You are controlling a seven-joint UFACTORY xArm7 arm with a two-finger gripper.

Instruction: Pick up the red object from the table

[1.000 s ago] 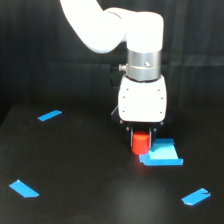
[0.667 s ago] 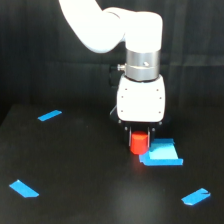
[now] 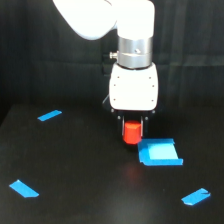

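The red object (image 3: 132, 133) is a small red-orange stubby block held between the dark fingers under the white arm body. My gripper (image 3: 132, 131) is shut on it, one finger on each side. The block hangs a little above the black table (image 3: 90, 170), just to the upper left of the flat blue square patch (image 3: 160, 152). The fingers and the arm's body hide the top of the block.
Blue tape strips lie on the table at the exterior view's far left (image 3: 49, 115), near left (image 3: 24, 188) and near right (image 3: 196, 196). The white arm (image 3: 132, 95) rises from the gripper to the top of the view.
The gripper has risen with the red object in it and shifted slightly toward the exterior view's left. The block's lower edge now sits higher relative to the blue patch.
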